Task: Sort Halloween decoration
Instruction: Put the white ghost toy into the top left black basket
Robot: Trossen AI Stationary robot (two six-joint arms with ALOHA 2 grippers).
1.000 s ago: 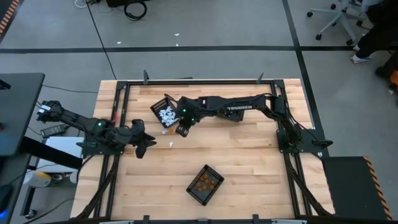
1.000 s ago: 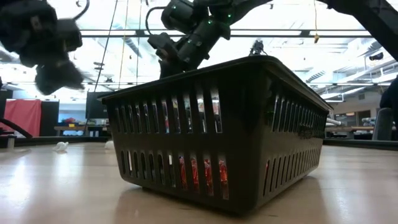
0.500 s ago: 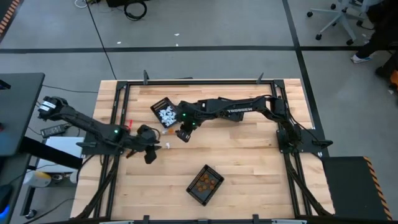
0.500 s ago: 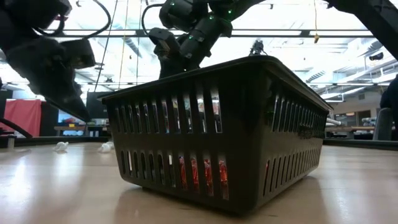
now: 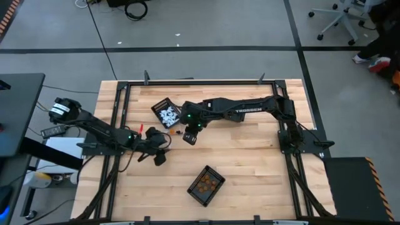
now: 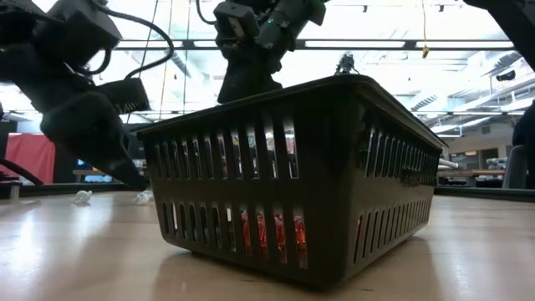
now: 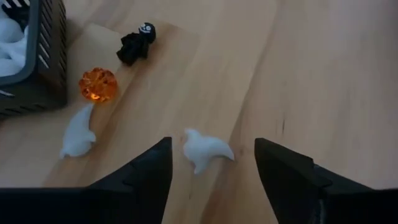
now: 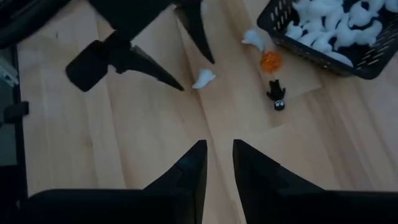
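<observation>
A small white ghost trinket [image 7: 206,150] lies on the wood, and my left gripper [image 7: 211,163] stands open low over it with one finger on each side, touching nothing. The right wrist view shows that same gripper [image 8: 197,74] astride the ghost [image 8: 203,78]. A second white ghost [image 7: 78,133], an orange pumpkin [image 7: 97,85] and a black figure [image 7: 137,45] lie loose beside the basket of white trinkets [image 7: 43,68]. My right gripper [image 8: 217,155] hangs above them, its fingers a narrow gap apart with nothing between.
The basket of white trinkets [image 5: 167,114] stands at the far middle of the table. A second black basket [image 5: 206,185] holding orange trinkets sits near the front edge and fills the low view [image 6: 292,176]. A black frame [image 5: 200,82] rims the table.
My left gripper has reached toward the table's right and near side and come down, tipping further downward, until its fingers stand around the white ghost. My right gripper has risen a little and drifted slightly right, away from the basket of white trinkets.
</observation>
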